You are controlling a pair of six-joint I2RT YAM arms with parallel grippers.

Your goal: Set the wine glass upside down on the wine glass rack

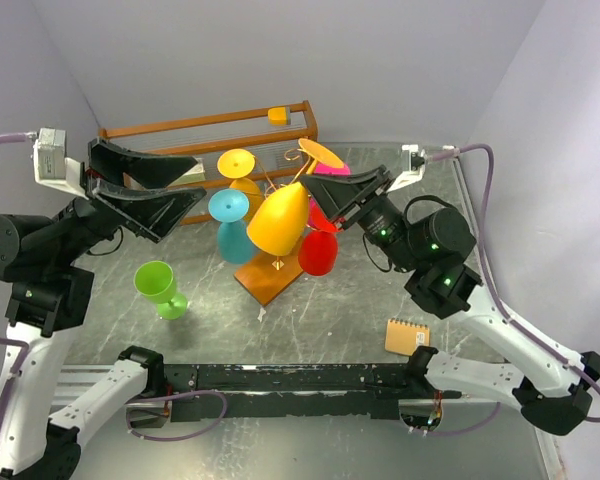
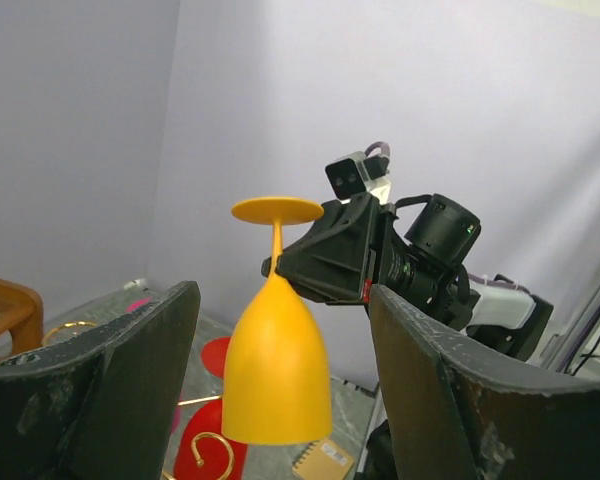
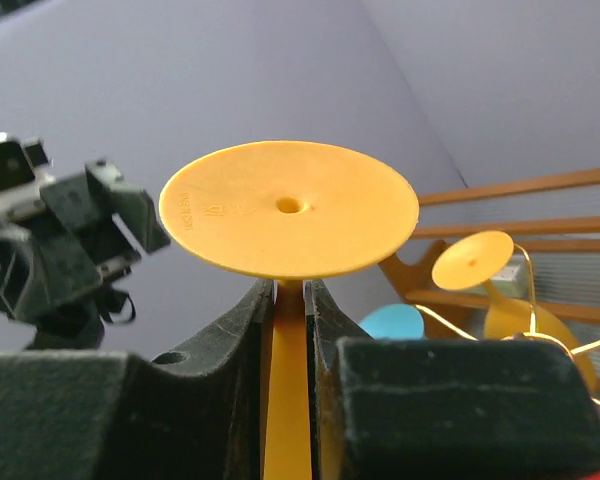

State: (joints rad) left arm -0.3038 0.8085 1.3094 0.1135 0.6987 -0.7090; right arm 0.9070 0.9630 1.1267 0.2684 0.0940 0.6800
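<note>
1. Your right fingers (image 3: 242,340) are pinched narrow on the stem of the orange wine glass (image 1: 278,222), right under its foot.
2. The glass is inverted: foot up, bowl mouth down. In the left wrist view it hangs roughly vertical.
3. From the top view, the bowl sits over the middle of the wine glass rack (image 1: 270,278), above the wooden base. I can't tell whether it touches the gold wire.
4. Your left fingers (image 1: 150,208) are spread wide and hold nothing. They are raised to the left of the rack, apart from the glass and pointing at it.
5. Hanging inverted around the rack are a blue glass (image 1: 235,240), a yellow glass (image 1: 236,162), a red glass (image 1: 318,252) and a pink glass (image 1: 334,169).
6. A green glass (image 1: 160,288) stands upright on the desk (image 1: 360,300), to the left of the rack base.
7. A wooden slatted shelf (image 1: 210,128) sits behind the rack.
8. A notebook (image 1: 407,336) lies near the right arm.
</note>
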